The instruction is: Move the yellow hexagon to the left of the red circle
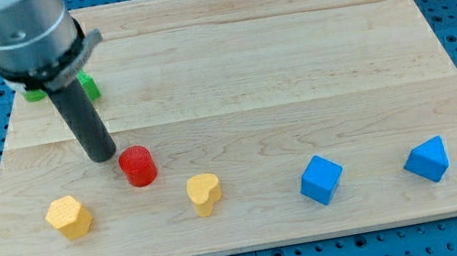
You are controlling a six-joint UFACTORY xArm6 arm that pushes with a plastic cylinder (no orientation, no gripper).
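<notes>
The yellow hexagon [69, 217] lies near the view's bottom left of the wooden board [292, 61]. The red circle [137, 166] stands up and to the right of it. My tip [104, 155] rests on the board just left of the red circle and slightly above it, with a small gap, and above and to the right of the yellow hexagon.
A yellow heart block [204, 193] lies right of the red circle, lower down. A blue cube [321, 179] and a blue triangular block [427, 160] lie at the bottom right. A green block [88, 84] is partly hidden behind the arm at the top left.
</notes>
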